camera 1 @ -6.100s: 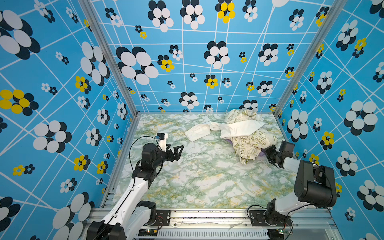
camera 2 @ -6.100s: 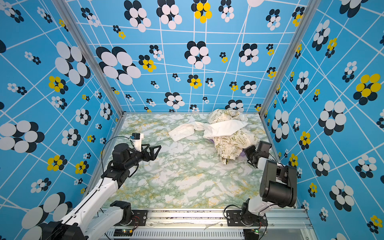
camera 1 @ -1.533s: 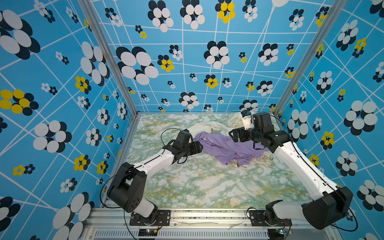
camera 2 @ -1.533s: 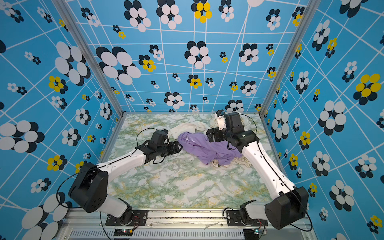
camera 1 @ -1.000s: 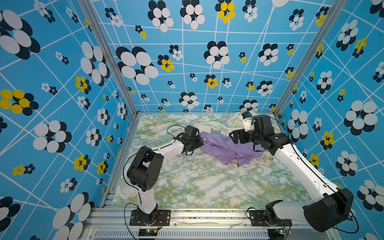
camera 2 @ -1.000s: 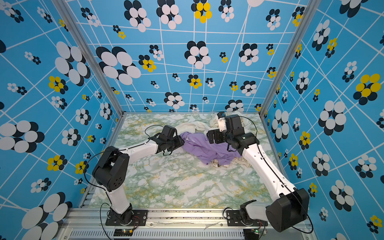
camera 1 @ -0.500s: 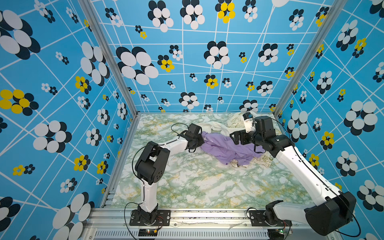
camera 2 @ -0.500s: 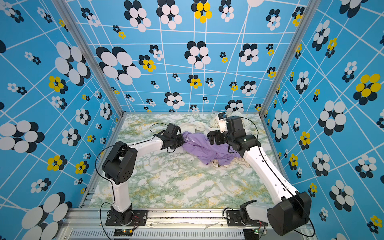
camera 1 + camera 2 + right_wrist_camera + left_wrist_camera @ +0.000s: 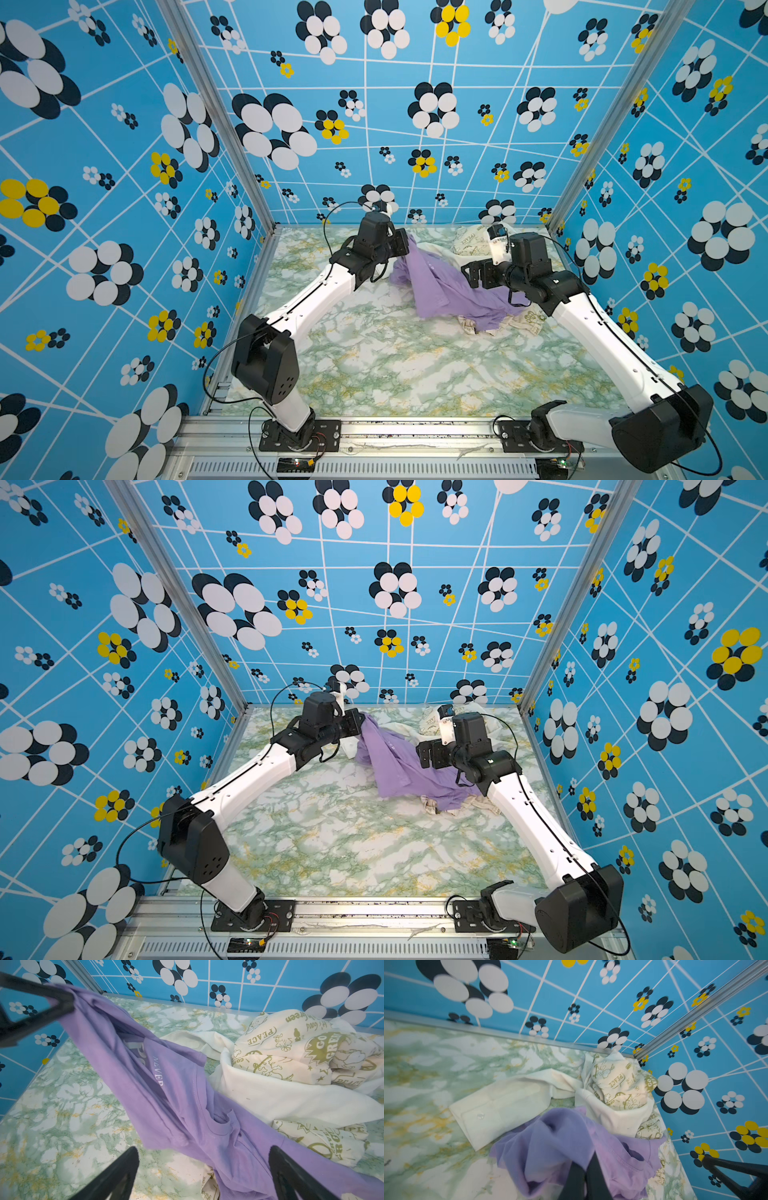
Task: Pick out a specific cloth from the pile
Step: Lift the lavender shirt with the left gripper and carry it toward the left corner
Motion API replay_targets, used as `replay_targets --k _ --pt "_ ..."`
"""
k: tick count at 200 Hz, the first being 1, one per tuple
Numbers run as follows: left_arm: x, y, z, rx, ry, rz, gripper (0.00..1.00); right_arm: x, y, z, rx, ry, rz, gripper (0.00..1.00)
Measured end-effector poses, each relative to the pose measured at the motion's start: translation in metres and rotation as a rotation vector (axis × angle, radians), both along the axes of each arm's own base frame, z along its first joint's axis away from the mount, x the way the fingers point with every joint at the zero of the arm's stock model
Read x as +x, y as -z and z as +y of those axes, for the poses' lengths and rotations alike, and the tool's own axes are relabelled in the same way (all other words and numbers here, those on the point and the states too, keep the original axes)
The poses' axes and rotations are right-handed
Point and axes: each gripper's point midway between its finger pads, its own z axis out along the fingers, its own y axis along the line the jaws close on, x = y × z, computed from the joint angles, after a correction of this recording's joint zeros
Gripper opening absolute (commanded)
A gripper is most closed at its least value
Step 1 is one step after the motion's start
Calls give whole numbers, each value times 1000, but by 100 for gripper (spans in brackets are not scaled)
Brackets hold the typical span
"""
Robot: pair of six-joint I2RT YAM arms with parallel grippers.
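The lilac cloth (image 9: 436,286) (image 9: 395,766) with small white lettering hangs stretched from my left gripper (image 9: 405,245) (image 9: 362,724) down to the pile at the back right. That gripper is shut on the cloth's upper edge; in the left wrist view its fingers (image 9: 579,1176) pinch the purple fabric (image 9: 550,1136). My right gripper (image 9: 473,276) (image 9: 202,1153) is open just above the cloth's lower part (image 9: 145,1084), holding nothing. The pile's cream green-printed fabric (image 9: 291,1047) (image 9: 469,245) and plain white cloth (image 9: 270,1095) (image 9: 500,1105) lie beside and under the purple one.
The green marbled table (image 9: 395,365) is walled on three sides by blue flowered panels (image 9: 415,104). The pile sits close to the back right corner post (image 9: 695,1016). A bit of printed fabric (image 9: 528,324) lies under the right forearm.
My left gripper has shut on the purple cloth's edge and risen toward the back, drawing the cloth up off the table. The right gripper has stayed open, nearly in place.
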Motion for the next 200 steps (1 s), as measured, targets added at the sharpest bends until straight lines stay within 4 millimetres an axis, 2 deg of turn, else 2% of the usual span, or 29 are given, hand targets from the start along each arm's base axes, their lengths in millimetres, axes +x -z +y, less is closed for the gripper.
replay_targets --k 27,43,63,152,179,200 --pt "-7 -69 14 9 -25 -151 0 2 -7 -3 0 16 -31 99" --pt "-8 -97 23 20 -41 -204 0 3 -11 -3 4 19 -45 99" --pt "-4 -123 43 36 -83 -245 0 3 -12 -4 5 19 -49 99" --pt "19 -190 179 97 -368 -322 0 3 -12 -3 7 21 -49 99" --pt "38 -196 206 106 -423 -328 0 4 -13 -3 9 21 -51 99" --pt "63 -190 217 118 -441 -312 0 4 -13 -3 14 24 -52 99"
